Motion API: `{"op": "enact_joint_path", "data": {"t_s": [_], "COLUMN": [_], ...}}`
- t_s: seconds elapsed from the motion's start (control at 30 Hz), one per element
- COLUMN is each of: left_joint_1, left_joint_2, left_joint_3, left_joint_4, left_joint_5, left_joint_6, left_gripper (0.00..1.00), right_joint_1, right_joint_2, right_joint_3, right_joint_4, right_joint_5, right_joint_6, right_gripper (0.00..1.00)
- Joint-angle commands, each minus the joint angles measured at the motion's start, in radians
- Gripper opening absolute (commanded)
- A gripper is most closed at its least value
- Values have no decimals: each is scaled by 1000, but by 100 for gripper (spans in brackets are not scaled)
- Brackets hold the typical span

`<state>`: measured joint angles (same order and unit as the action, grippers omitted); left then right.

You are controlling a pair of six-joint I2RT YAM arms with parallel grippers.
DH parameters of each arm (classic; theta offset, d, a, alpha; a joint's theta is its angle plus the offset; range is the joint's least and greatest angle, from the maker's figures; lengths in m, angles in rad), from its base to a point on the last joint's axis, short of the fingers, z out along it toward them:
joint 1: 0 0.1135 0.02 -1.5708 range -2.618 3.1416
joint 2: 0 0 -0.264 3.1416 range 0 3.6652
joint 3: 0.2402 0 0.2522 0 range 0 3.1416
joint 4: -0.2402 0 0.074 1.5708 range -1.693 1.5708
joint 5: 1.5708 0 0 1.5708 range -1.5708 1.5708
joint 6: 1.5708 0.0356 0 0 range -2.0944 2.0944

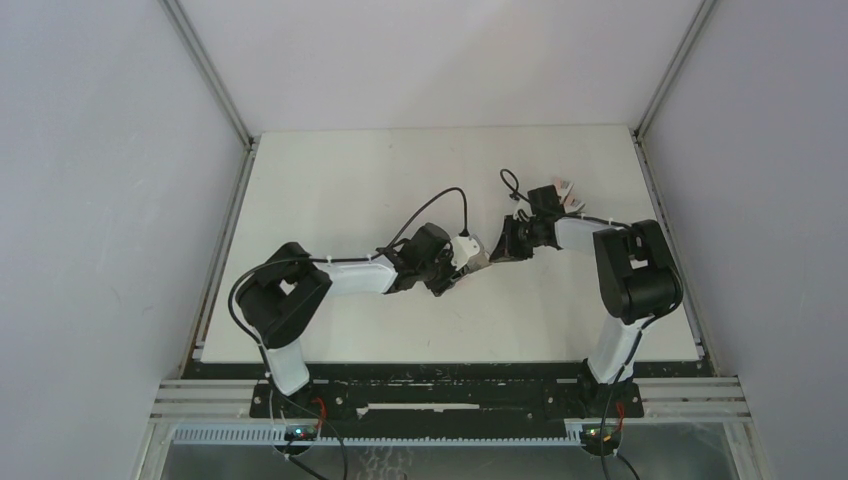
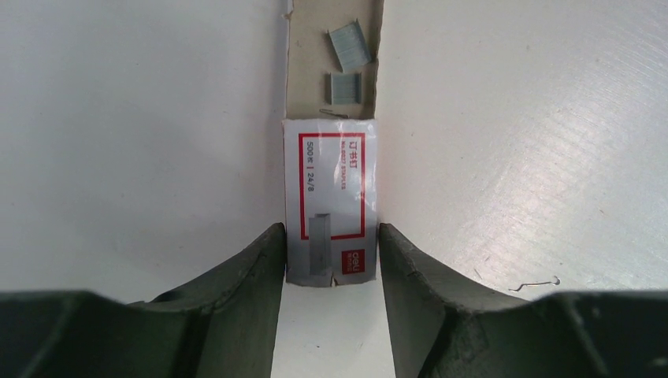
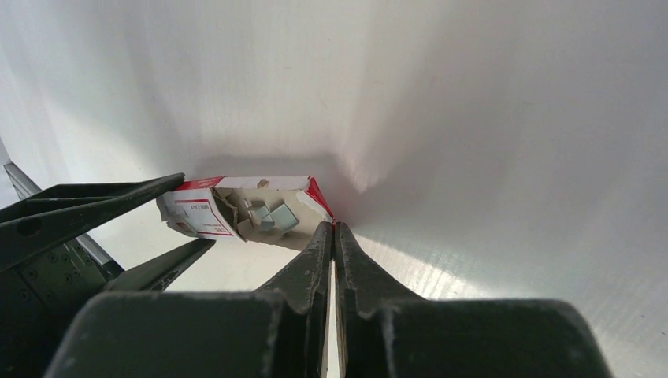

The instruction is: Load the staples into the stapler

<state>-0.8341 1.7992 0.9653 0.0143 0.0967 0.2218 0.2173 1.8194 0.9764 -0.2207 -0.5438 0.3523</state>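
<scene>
The left gripper (image 2: 331, 264) pinches the staple box (image 2: 331, 181) by its side walls. The staples (image 2: 350, 45) lie loose in its opened end at 12 o'clock. The right gripper (image 3: 333, 234) is pressed together, its tips just beside that opened end, which sits at 10 o'clock.

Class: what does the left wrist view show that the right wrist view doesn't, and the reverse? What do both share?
Left wrist only: a loose bent wire staple lying on the white table. Right wrist only: the shut right gripper. Both: the flat red-and-white cardboard staple box between the left gripper's fingers, with short grey staple strips in it.
</scene>
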Motion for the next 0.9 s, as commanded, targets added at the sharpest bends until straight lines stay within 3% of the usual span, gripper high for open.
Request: {"op": "enact_joint_path", "data": {"t_s": [0.0,0.47,0.7,0.87], "left_joint_1": [-5,-5,-5,-5], "left_joint_2": [-12,-50,-151,-318], "left_joint_3": [28,-5,-100,-205], "left_joint_4": [-56,-23,106,233], "left_joint_5": [-43,-80,-118,-153], "left_joint_6": [34,35,9,-68], "left_gripper": [52,56,67,69], "right_joint_1": [-15,-30,-34,-35], "right_joint_2": [-55,-70,-112,-273], "right_joint_3": [-4,-19,-42,-106], "right_joint_4": [26,38,55,91], "right_joint_5": [35,40,63,155], "right_joint_6": [14,24,26,15], "right_gripper": [0,1,34,53]}}
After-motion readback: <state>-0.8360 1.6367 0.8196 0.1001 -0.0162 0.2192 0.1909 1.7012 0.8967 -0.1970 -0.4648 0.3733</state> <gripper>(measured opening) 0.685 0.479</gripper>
